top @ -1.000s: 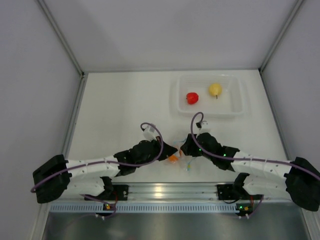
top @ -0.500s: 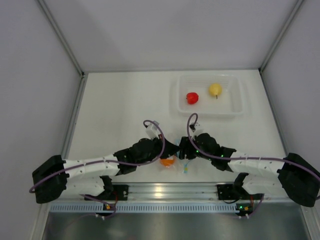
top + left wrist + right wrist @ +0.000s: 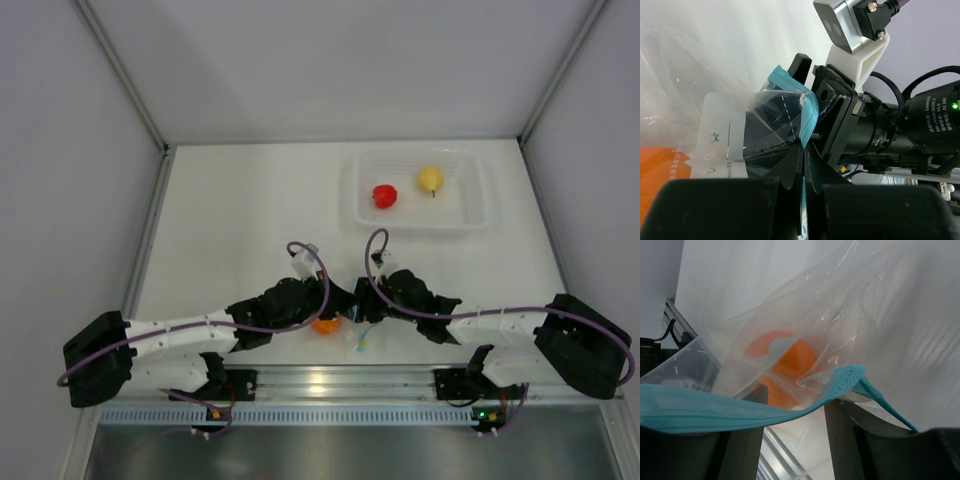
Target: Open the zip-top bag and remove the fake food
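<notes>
left claw (image 3: 803, 150): clamped shut on one lip of the bag's mouth. I see both fingers meeting on the plastic just under the zip strip (image 3: 810, 112).
right claw (image 3: 790, 440): about half open, fingers apart and facing the left claw nose to nose. The blue strip lies across both fingers, and I cannot see that they pinch anything.
bag (image 3: 358, 335): clear and crinkled, held between the two claws over the near middle of the worktop (image 3: 230, 220). The rest of it hangs down toward the near edge.
strip's long axis: runs crosswise to the right claw's fingers and bows open where the mouth gapes.
orange fruit (image 3: 790, 360): inside the bag, straight ahead of the right claw and just past the strip. From above it sits under the tip of the left claw, to the right claw's left.
nearer arm: both are at the mouth. The left one is busy holding, so I judge the right claw is the free one, already pointing into the opening toward the fruit.
risk: the loose lip may fold across the gap and get caught along with the fruit.
tray (image 3: 470, 222): clear and rectangular, far right, well apart from the claws.
red fruit (image 3: 384, 196): in the tray, left part.
yellow fruit (image 3: 431, 180): in the tray, beside the red one, stem toward me.
</notes>
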